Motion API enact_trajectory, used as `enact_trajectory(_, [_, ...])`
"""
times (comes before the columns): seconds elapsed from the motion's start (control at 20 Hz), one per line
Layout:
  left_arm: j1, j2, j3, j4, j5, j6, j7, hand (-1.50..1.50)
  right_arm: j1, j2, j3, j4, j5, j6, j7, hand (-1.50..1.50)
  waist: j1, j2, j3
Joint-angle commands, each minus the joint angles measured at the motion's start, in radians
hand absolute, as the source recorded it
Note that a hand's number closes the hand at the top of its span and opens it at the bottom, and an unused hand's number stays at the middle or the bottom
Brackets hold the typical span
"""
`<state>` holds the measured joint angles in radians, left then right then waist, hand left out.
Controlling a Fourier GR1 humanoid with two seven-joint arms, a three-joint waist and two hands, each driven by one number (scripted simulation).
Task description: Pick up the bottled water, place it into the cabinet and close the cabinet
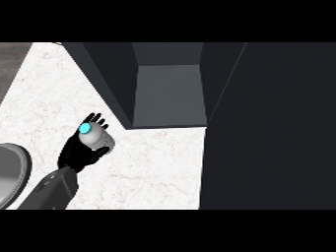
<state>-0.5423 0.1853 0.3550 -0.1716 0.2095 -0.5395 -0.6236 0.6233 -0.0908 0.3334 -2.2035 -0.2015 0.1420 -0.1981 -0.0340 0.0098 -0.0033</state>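
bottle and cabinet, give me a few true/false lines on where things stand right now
1. The left robot hand is at the bottle. True.
2. The bottle already sits inside the cabinet. False: it is at the robot hand over the counter, left of the opening and in front of it.
3. The bottle has a light blue cap. True.
4. The cabinet is closed. False: its door stands open at the right and the inside shows.
5. The right robot hand is pushing the door. False: no right robot hand shows in the view.
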Motion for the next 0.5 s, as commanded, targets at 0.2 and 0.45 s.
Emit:
enact_trajectory(0.2, [0.017, -0.012, -0.015, -0.006, -0.016, -0.103, -0.087, 1.50, -0.038, 0.009, -0.020, 0.110, 0.006, 0.009, -0.072, -1.50, 0.003, 0.002, 0.000])
enact_trajectory(0.45, [-0.013, -0.036, -0.007, -0.032, 0.000, -0.038, -0.057, 1.50, 0.023, -0.014, -0.013, 0.065, 0.010, 0.013, -0.090, -1.50, 0.010, -0.006, 0.002])
